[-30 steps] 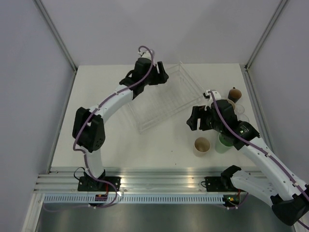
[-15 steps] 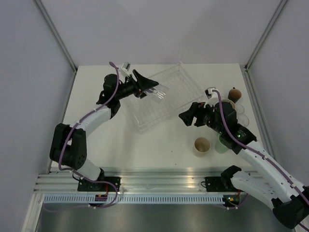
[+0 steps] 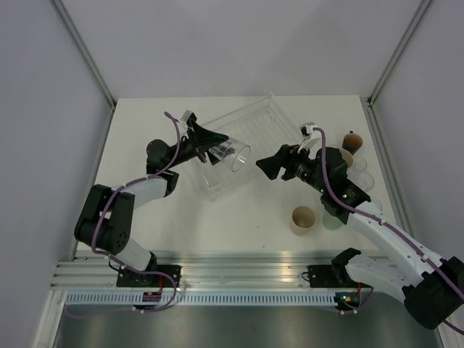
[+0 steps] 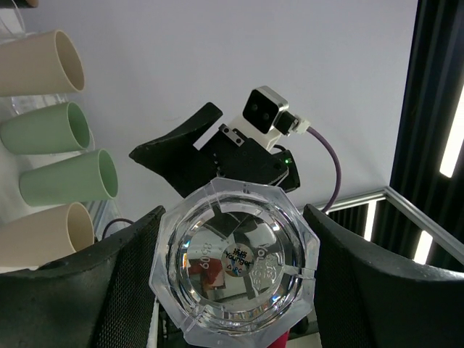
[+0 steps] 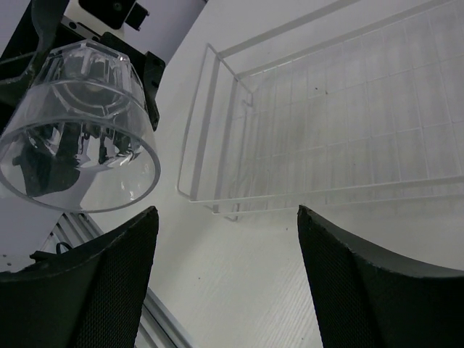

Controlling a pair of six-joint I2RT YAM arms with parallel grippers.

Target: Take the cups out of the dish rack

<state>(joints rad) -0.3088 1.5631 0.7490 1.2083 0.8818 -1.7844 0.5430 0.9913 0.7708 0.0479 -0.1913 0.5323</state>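
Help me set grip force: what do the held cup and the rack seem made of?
The cup looks like glossy clear glass or hard plastic: see-through, with a faceted base. The rack seems to be white coated wire: thin crossing bars, matte.

Top looks down; wrist views, facing perhaps oppositely, share clear cup [image 4: 235, 268].

White table [image 3: 145, 210] carries the dish rack [image 3: 270, 134]; right of it stand a beige cup [image 3: 304, 219] and a brown cup [image 3: 352, 139].

Blocked ahead, open below
The clear cup [image 3: 230, 155] in the left claw [image 3: 214, 146] hangs ahead of the right claw [image 3: 270, 165], bare rack [image 3: 255, 129] beneath it — standing cups [image 3: 304, 217] behind that claw.
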